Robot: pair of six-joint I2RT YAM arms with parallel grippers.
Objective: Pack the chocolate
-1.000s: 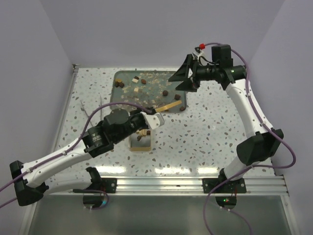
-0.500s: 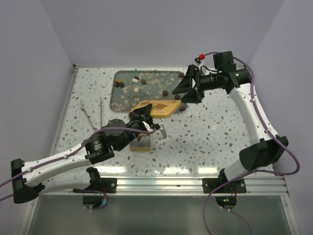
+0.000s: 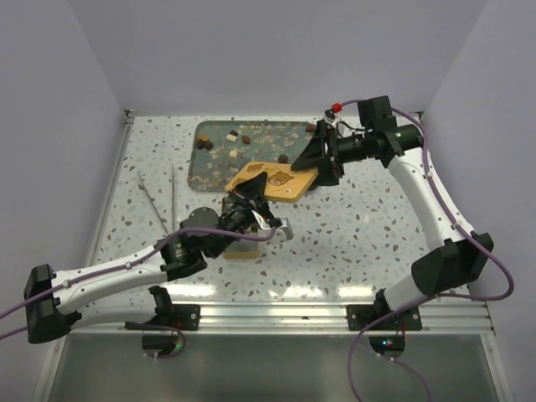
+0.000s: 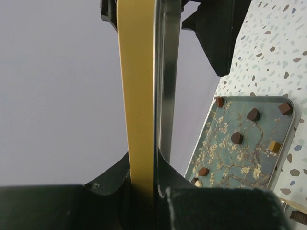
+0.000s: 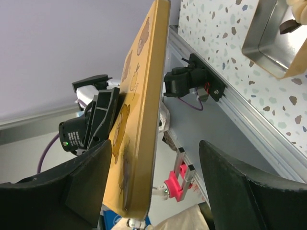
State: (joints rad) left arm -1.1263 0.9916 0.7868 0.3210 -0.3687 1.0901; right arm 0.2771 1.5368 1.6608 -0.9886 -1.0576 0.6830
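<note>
left jaws clamp gold lid (image 3: 289, 182) edge | right jaws apart, flanking opposite edge

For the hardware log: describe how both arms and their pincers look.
The left arm and right arm have white links and black joint housings, each trailing a purple cable. The left pincer and right pincer are black. A red fitting sits at the right wrist.

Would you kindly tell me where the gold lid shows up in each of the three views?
Top external: gold lid, centre, tilted.
Left wrist: edge-on vertical strip, left of centre.
Right wrist: tilted slab, left of centre.
Shared landmark: left end effector clamped on it.
</note>
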